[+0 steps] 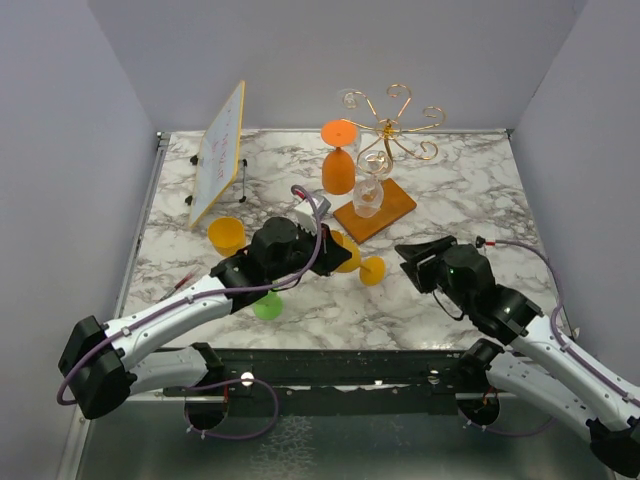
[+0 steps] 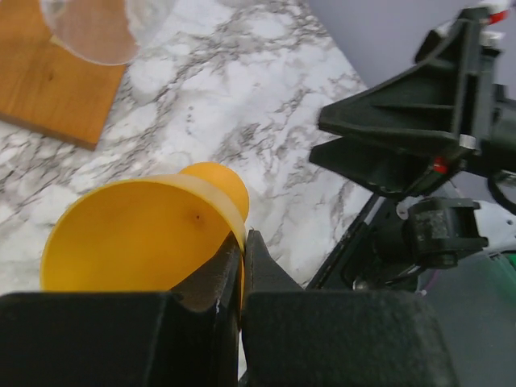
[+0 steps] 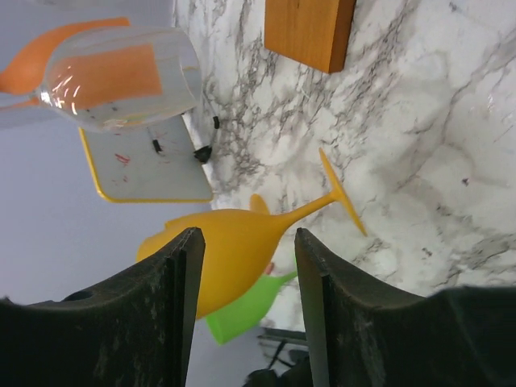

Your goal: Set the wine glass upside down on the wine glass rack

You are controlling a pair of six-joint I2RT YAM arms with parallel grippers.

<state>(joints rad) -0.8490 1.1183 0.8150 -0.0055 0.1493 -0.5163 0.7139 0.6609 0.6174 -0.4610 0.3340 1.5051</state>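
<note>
Over on the left, the tilted white board with the yellow frame stands out of the way, with one spare yellow plastic glass beside it and one green plastic glass near the front edge. Now the left claw: it's clamped tight on the rim wall of the yellow plastic wine glass. The glass lies about level, foot pointing toward the right arm, just in front of the rack's base. That's a thin pinch, so I'd want a slow lift and a gentle wrist roll to bring the foot up, then the stem slid into a free curl. Moving right, one orange plastic wine glass and one clear wine glass sit upside down at the thin gold wire rack on its brown wooden base. Steer wide of both. Far right, the right claw gapes open, holding nothing, lined up on the yellow glass's foot and stem end. Tally: five glasses, two of them yellow; one rack; one board; two claws.
</note>
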